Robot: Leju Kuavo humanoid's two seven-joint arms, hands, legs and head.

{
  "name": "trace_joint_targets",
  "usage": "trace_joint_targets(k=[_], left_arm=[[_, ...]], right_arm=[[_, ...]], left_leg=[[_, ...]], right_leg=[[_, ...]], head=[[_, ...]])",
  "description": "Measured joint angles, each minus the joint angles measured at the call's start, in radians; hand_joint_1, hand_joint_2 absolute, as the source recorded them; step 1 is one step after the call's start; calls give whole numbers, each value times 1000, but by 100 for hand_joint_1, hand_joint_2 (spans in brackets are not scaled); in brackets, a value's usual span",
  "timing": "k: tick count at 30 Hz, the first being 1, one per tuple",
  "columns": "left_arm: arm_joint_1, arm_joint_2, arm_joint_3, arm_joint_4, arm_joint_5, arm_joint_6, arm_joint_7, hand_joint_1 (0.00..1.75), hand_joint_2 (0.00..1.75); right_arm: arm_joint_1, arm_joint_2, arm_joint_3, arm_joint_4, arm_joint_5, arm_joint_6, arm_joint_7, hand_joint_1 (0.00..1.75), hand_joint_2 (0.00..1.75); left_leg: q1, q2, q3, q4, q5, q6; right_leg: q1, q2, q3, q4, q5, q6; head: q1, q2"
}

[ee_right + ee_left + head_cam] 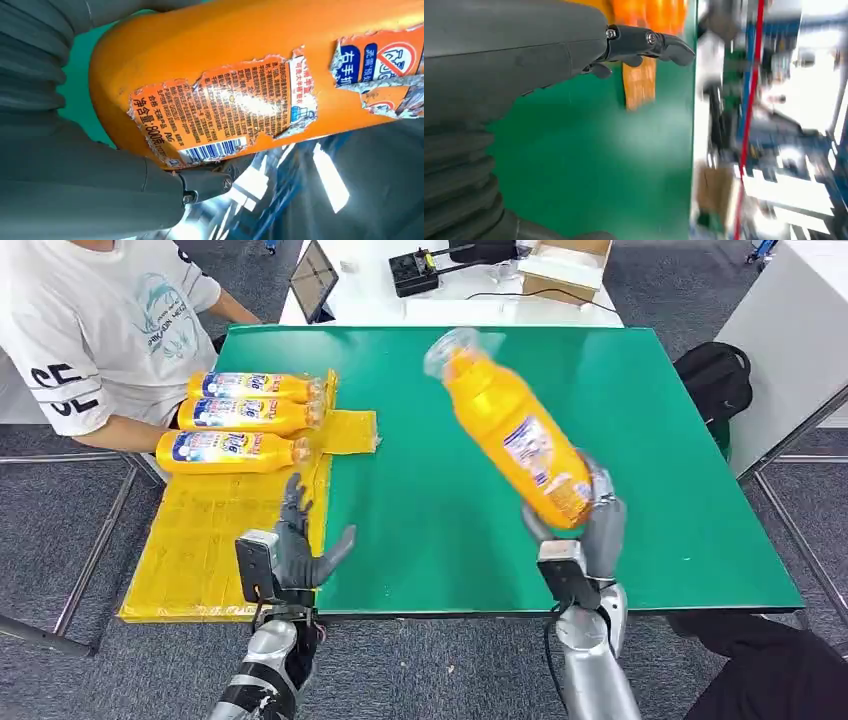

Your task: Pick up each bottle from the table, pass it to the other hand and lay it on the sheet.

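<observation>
The right hand [590, 525] is partly hidden behind the orange bottle [510, 430] it grasps; from the head view grey fingers curling round the bottle's base and the back of the hand show. The right wrist view is so close that the bottle [250, 60] runs off the frame, and its torn, peeling label [225, 115] carries small print, a barcode and larger, readable characters. The left wrist view is blurred past the table edge, so the room beyond is a smear of white, blue and a red line.

The held bottle is bright orange with a clear cap end [450, 345], tilted up and away to the left, raised above the green table [420, 490] near its front right part. Its label faces upward toward the head camera.

The left hand [300, 545] hovers released, fingers spread and grasping nothing, at the front edge of the table just where the yellow sheet [200, 540] meets the green. In its own wrist view the dark fingers [649, 42] stretch out over the green surface.

Three more orange bottles [245, 420] lie side by side on the far end of the sheet, caps pointing right, touching or nearly so. A person in a white shirt [100, 330] sits just beyond them at the table's left corner, a forearm [125, 435] resting beside the nearest bottle.
</observation>
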Motion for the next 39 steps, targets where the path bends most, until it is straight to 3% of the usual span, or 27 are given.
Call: trace_joint_targets(k=[5,19,39], left_arm=[[-1,-3,-8,-1,55,-183,18,0,175],[-1,-4,-59,-18,155,-333,41,0,175],[-2,-4,-74,-10,178,-375,45,0,175]], right_arm=[[30,36,43,46,41,79,-45,175,175],[58,100,191,200,-6,60,-46,175,175],[70,91,176,210,-144,16,-46,175,175]], left_leg=[[0,0,0,0,0,0],[0,0,0,0,0,0],[0,0,0,0,0,0]], right_leg=[[0,0,0,0,0,0],[0,0,0,0,0,0],[0,0,-1,0,0,0]], head=[[0,0],[0,0],[0,0]])
